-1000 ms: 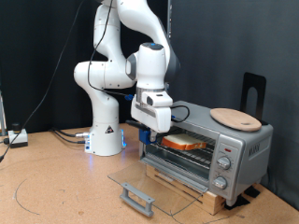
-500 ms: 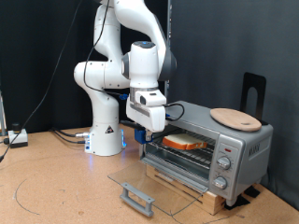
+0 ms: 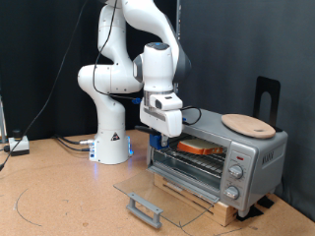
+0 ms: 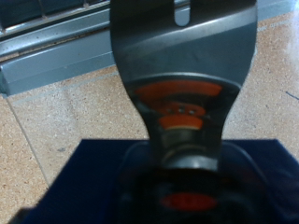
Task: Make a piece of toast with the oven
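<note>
While hanging at the oven's (image 3: 219, 155) open mouth, near its left end in the exterior view, gripper (image 3: 165, 138) pointed downward, just beside the piece of toast (image 3: 200, 147) but not shown touching it. Clenched on a metal spatula, hard to make out from either view: fingertips hidden behind the hand in the exterior view, and blurred, dark and very close in the wrist view (image 4: 183, 112), with orange patches showing on the spatula. Spatula held between the fingers.

Piece of toast lying flat on the wire rack (image 3: 195, 159) inside the oven, pale face up, golden crust showing along its edge. Glass door (image 3: 162, 194) dropped fully open, lying flat on the brown surface (image 3: 59, 197) in front, grey handle (image 3: 144, 208) at its near edge. Round knobs (image 3: 235, 177) stacked on the panel at the exterior view's right. Round wooden board (image 3: 247, 124) resting on the oven's top. Black upright stand (image 3: 268, 98) behind the oven. White arm base (image 3: 111, 143) standing on the surface to the exterior view's left of the oven.
</note>
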{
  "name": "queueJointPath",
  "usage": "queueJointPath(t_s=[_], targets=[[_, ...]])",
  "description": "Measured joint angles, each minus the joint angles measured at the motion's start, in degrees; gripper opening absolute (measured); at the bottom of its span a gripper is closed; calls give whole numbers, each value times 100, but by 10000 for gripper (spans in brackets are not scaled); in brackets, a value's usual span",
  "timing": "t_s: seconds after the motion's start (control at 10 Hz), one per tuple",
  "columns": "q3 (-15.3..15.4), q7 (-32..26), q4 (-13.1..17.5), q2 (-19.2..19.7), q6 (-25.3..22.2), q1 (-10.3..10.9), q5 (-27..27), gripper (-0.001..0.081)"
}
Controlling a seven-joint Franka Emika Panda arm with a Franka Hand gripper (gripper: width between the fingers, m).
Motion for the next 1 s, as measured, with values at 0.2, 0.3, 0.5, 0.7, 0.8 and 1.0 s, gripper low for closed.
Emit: queueJointPath(t_s=[0.2, 0.3, 0.5, 0.7, 0.8, 1.0], targets=[[-101, -99, -1, 1, 43, -191, -76, 395], [-262, -252, 29, 9, -7, -329, -84, 395], [-617, -497, 153, 41, -249, -584, -84, 395], [-956, -611, 277, 83, -546, -840, -82, 395], [-1142, -699, 332, 105, -683, -950, -78, 395], [-1417, -856, 472, 233, -960, -1143, -80, 395]])
